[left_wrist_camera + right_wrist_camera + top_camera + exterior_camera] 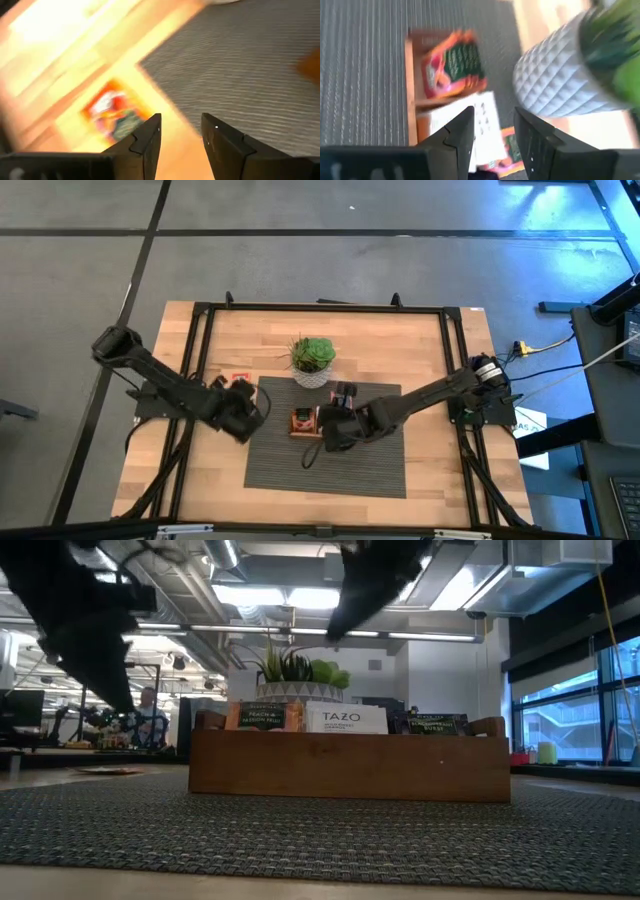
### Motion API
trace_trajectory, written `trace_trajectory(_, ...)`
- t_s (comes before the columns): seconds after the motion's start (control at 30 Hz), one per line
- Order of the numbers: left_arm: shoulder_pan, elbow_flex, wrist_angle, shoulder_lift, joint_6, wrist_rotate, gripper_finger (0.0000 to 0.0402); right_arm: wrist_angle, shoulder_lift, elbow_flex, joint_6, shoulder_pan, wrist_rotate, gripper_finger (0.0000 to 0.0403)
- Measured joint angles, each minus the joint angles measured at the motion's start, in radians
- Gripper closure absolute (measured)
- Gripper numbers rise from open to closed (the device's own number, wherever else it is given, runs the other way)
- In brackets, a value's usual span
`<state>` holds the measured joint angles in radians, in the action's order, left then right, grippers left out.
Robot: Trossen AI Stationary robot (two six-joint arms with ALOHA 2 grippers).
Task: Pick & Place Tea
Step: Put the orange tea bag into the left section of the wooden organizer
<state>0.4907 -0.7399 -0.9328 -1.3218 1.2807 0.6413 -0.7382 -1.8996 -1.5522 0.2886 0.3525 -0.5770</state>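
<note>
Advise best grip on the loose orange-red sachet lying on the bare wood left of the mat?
The flat orange-red tea sachet lies flat on the wooden table, just off the grey woven mat. Probably best to come straight down with the left gripper, its jaws open, and pinch across two opposite edges; lying flat, it offers no side face.

The right gripper (492, 132) hung above the wooden tray (410, 90), its two dark fingers (462, 135) parted with nothing between them; the tray sat on a grey ribbed mat (362, 70). An orange-red sachet (452, 67) lay in one compartment and a white sachet (487, 127) in the next; a white textured plant pot (555, 75) stood just beside the tray.
</note>
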Motion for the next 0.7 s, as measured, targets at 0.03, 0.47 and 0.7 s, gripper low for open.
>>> trace_trajectory(0.03,-0.033,0.0,-0.027,0.0,0.012,-0.01,0.0267,0.014,0.0,0.025,0.009,0.0,0.012,0.0263)
trace_trajectory(0.47,-0.337,0.098,0.056,0.0,-0.044,-0.16,0.0269,0.206,-0.003,0.127,-0.054,0.0,0.169,0.0263)
trace_trajectory(0.7,-0.377,0.246,0.249,0.004,-0.022,-0.247,0.0268,0.21,-0.003,0.126,-0.086,0.0,0.182,0.0263)
